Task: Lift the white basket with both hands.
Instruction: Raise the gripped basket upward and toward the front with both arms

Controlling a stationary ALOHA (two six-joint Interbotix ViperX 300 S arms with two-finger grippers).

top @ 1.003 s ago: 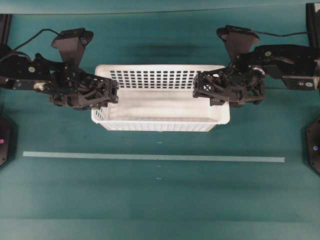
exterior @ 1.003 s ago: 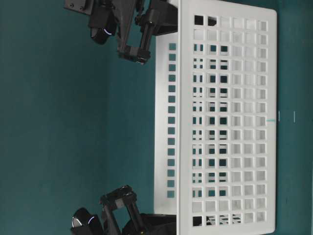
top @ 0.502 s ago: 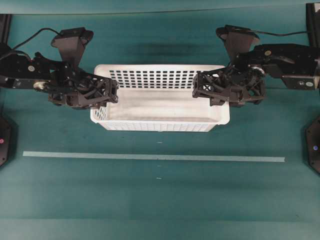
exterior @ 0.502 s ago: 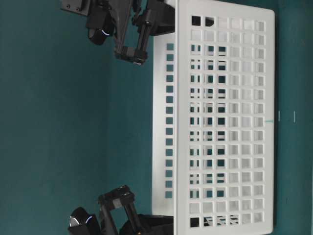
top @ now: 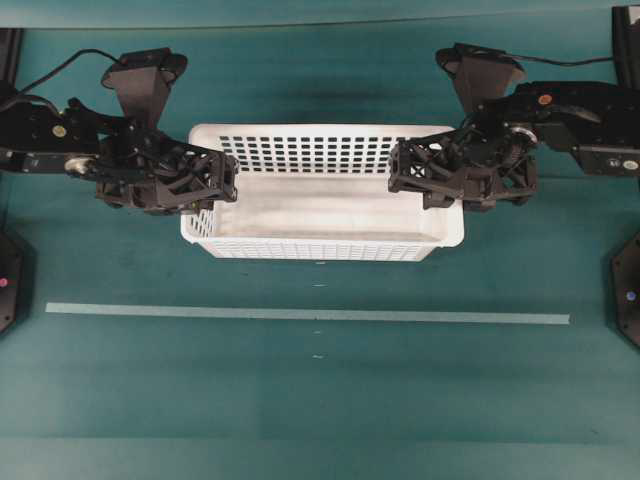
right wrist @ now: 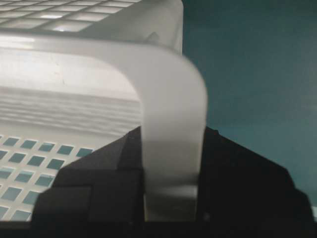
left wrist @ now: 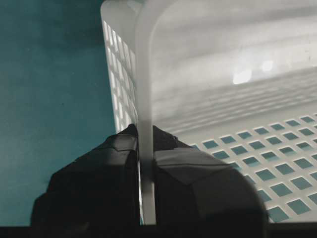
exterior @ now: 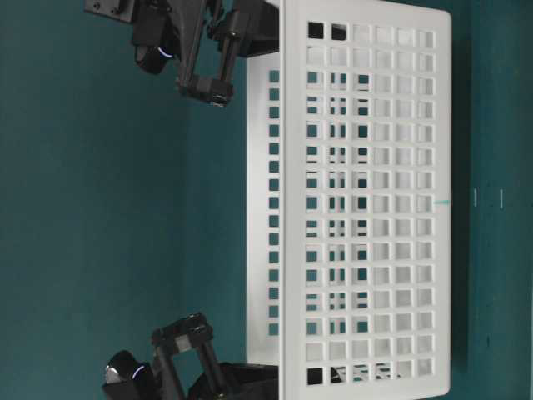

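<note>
The white basket hangs level just above the teal table, held at its two short ends. My left gripper is shut on the left end's rim; in the left wrist view its fingertips pinch the thin white edge, one finger inside and one outside. My right gripper is shut on the right end; the right wrist view shows the wide rolled rim clamped between its fingers. In the sideways table-level view the perforated long wall stands apart from the table, with a black gripper at each end. The basket is empty.
A pale tape line runs across the table in front of the basket. Black arm bases sit at the left edge and right edge. Cables trail behind both wrist cameras.
Both grippers have risen with the basket, which now sits farther from the table in the table-level view. Neither grip has changed.
</note>
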